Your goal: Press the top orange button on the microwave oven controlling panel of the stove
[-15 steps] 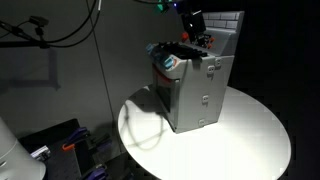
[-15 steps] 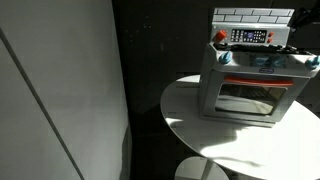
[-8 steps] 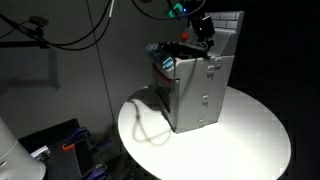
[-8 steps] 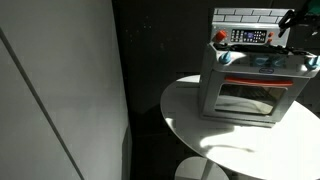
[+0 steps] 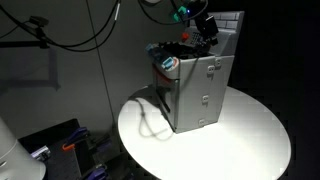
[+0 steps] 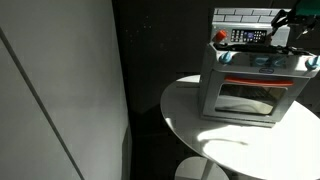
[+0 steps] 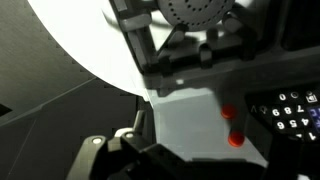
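Note:
A grey toy stove [image 5: 195, 90] stands on a round white table [image 5: 250, 140]. Its upright back panel holds a dark keypad [image 6: 250, 37], with orange buttons [image 6: 221, 37] at the panel's right end. In the wrist view two orange buttons [image 7: 228, 112] [image 7: 236, 139] sit one above the other on the pale panel, beside the keypad [image 7: 290, 110]. My gripper [image 5: 207, 27] hovers above the stove top, close in front of the back panel. In the other exterior view the gripper [image 6: 284, 24] is at the panel's right end. Its dark fingers [image 7: 200, 168] look open and hold nothing.
The stove [image 6: 250, 85] has a glass oven door and a dark grate on its top [image 5: 170, 62]. A dark wall and cables [image 5: 60, 35] lie behind the table. A white panel [image 6: 60, 90] stands to one side of the table.
My gripper has moved a short way across the stove top toward the back panel. The stove has not moved.

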`<state>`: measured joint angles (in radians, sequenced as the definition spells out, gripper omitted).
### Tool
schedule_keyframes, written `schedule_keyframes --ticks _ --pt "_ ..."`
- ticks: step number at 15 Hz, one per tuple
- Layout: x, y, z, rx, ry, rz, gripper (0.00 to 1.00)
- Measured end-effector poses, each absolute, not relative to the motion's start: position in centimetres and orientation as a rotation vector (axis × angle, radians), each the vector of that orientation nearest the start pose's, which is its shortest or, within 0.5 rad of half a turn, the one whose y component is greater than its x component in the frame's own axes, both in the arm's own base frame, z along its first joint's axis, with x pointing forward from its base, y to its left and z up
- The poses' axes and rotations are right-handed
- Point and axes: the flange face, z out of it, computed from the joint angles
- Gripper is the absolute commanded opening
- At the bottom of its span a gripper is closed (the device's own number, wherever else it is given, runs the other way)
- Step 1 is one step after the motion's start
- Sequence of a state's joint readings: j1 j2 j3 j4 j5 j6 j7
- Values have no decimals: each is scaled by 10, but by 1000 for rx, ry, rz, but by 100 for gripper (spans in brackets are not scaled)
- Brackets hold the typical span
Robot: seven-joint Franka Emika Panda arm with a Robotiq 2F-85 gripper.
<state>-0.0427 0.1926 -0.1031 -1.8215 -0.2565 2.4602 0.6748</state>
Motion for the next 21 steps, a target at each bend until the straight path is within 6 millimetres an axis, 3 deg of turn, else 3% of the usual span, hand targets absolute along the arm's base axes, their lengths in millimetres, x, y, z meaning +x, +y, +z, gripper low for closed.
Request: schedule_keyframes --ticks 21 --pt "658 -94 473 -2985 1040 -786 100"
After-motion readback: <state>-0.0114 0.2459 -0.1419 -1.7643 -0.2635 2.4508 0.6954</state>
